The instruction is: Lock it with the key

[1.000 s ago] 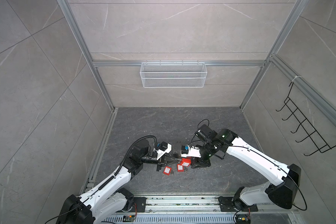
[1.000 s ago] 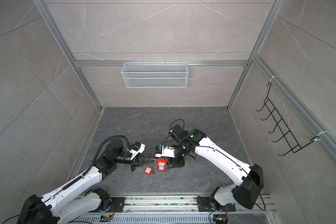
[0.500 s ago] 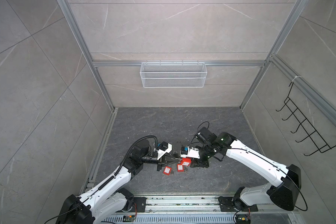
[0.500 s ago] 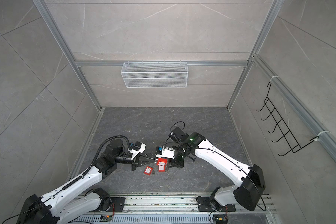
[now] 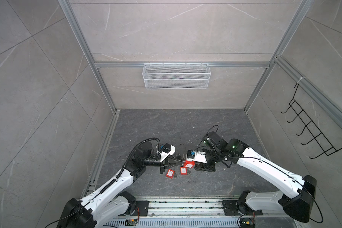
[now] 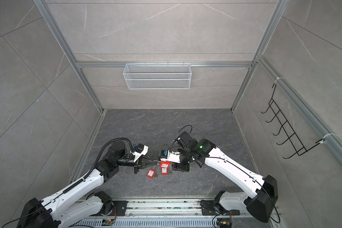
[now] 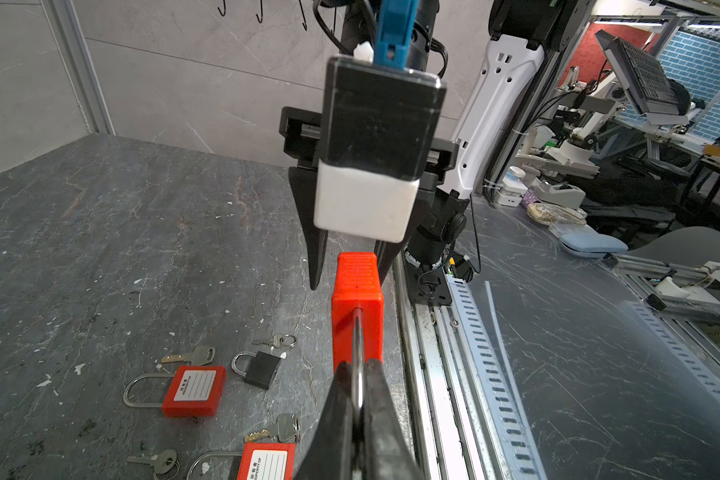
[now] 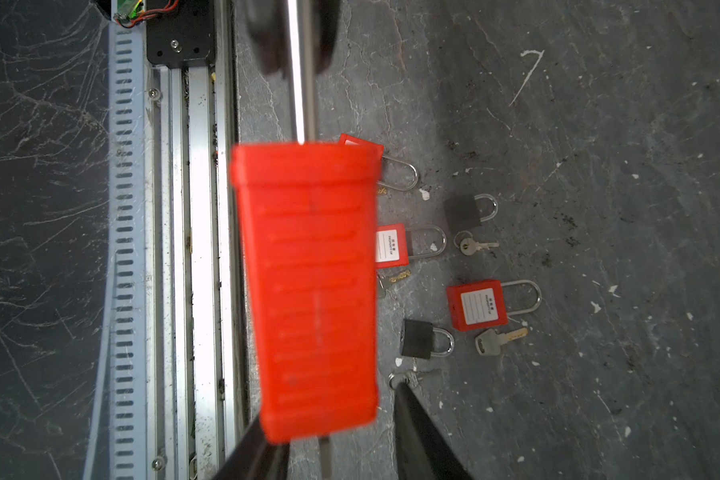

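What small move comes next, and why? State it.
Probably close the right gripper on the body of the held red padlock: its jaws straddle the body with a gap on one side, while the left gripper pinches only the shackle.

**Red padlock held aloft**

A red, ribbed padlock [image 7: 356, 299] is held off the floor [image 5: 166, 128] by its steel shackle [image 7: 357, 345], which is pinched in the left gripper [image 7: 358, 376]. In both top views it [image 5: 189, 163] [image 6: 164, 163] is seen near the floor's middle, a little toward 6 o'clock, shackle toward 9 o'clock.
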{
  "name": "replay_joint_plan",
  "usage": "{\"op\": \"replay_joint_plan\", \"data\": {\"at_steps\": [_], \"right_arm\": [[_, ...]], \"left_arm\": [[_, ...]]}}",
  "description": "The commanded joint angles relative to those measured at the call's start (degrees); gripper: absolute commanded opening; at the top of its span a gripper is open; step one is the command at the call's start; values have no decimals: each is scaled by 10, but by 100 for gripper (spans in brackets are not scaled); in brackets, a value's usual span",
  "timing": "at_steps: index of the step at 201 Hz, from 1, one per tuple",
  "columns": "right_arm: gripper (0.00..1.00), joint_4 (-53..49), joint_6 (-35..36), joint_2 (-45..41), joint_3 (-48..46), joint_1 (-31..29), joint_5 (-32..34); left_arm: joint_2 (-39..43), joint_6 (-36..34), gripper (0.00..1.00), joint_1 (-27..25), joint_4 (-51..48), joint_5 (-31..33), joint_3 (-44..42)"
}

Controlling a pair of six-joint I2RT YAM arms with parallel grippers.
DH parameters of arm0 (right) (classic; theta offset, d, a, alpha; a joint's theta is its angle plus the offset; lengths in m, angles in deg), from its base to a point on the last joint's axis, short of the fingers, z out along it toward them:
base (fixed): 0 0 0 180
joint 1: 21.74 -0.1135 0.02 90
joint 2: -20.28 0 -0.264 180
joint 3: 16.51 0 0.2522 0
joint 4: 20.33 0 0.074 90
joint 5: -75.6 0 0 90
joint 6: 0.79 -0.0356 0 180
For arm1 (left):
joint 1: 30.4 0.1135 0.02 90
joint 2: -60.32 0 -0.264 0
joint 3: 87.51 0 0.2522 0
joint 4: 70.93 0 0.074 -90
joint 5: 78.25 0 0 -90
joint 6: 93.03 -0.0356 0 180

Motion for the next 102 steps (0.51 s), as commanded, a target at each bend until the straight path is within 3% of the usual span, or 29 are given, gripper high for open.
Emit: {"op": "replay_joint_plan", "data": {"at_steps": [1, 75, 102], "right_arm": [[38, -33, 15, -11, 18, -2, -2], [31, -17, 21, 4, 35, -2, -27], [24, -13, 26, 5, 34, -3, -32]], "left_arm": [[2, -20, 0, -4, 3, -18, 30], [0, -31, 0, -3, -22, -24, 36], [-2, -34, 0, -4, -25, -24, 37]]}}
